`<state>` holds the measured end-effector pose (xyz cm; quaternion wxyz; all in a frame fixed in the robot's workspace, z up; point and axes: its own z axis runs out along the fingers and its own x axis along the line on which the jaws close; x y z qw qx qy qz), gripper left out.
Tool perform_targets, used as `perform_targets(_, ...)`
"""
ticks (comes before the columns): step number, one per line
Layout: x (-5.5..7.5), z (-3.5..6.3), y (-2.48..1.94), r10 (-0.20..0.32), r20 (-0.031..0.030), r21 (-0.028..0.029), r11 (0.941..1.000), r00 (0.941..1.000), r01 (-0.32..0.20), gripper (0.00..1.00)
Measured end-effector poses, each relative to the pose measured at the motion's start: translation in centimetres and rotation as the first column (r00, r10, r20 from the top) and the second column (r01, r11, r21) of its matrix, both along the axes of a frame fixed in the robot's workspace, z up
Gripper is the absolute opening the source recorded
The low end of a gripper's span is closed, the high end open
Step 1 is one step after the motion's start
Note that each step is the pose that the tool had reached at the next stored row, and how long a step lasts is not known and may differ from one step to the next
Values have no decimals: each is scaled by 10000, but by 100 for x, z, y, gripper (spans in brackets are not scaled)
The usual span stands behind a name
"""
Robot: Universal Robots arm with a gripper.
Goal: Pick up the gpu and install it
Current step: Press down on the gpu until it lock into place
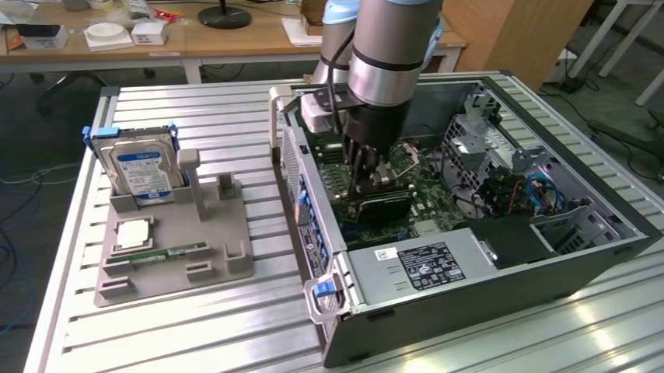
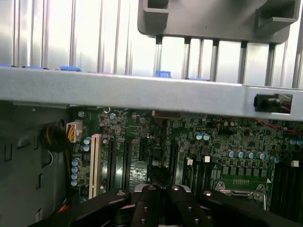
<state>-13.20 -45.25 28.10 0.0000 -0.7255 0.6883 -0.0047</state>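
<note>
Inside the open computer case (image 1: pixel 581 256) we see one arm reaching down, its pincer (image 1: pixel 365 180) low over the motherboard (image 1: pixel 431 194). Just under the fingertips sits one gpu (image 1: pixel 382 208): a flat black card standing upright among the green circuitry, near the case's wall on the exterior view's left. We cannot make out its bracket from here. In the wrist view the pincer's (image 2: pixel 161 189) black fingers (image 2: pixel 147 203) sit drawn close together, yet we cannot tell whether they grip the card or only rest above it. Beyond them run several expansion slots, one of them white (image 2: pixel 96 163).

On the slatted metal table (image 1: pixel 207 326), toward the exterior view's left, stands one grey fixture tray (image 1: pixel 197 233). It carries one silver hard drive (image 1: pixel 145 172) with a blue label, standing upright, one square processor chip (image 1: pixel 135 233), and one narrow green memory stick (image 1: pixel 171 254) standing on its long edge.
</note>
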Motion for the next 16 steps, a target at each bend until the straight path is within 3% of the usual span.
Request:
perform_targets(8, -184, 1, 19, -1, -1, -2, 10000, 10000, 1, 10)
perform_targets(16, -326, 2, 70, -1, -1, -20, 10000, 10000, 1, 10)
